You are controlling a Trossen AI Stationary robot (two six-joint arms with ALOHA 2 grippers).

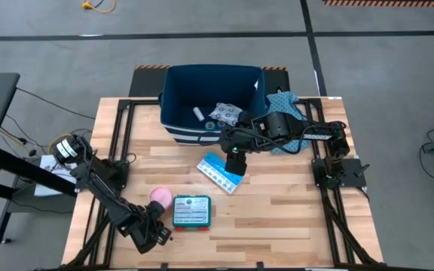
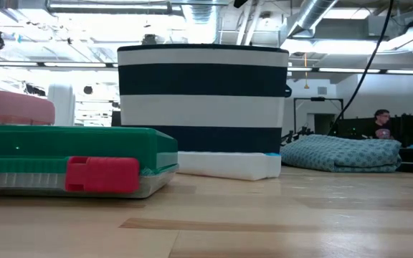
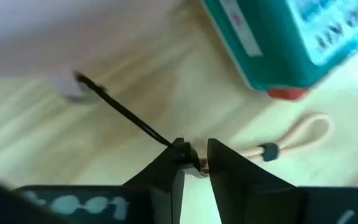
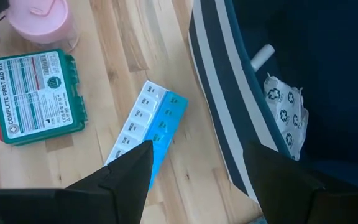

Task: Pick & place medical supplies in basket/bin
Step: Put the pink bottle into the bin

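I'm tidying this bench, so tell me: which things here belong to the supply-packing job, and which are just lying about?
Job: the navy striped bin, holding a white patterned pouch and a small white tube; blue-and-white pill organizer; teal first aid kit; pink-lidded clear container.
Lying about: teal dotted cloth. The looped cord is between the left gripper's fingers.

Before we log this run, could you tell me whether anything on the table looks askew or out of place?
The blue-and-white pill organizer lies diagonally to the table's planks, just in front of the bin, under the right gripper. The teal cloth is bunched beside the bin. Nothing looks spilled or damaged.
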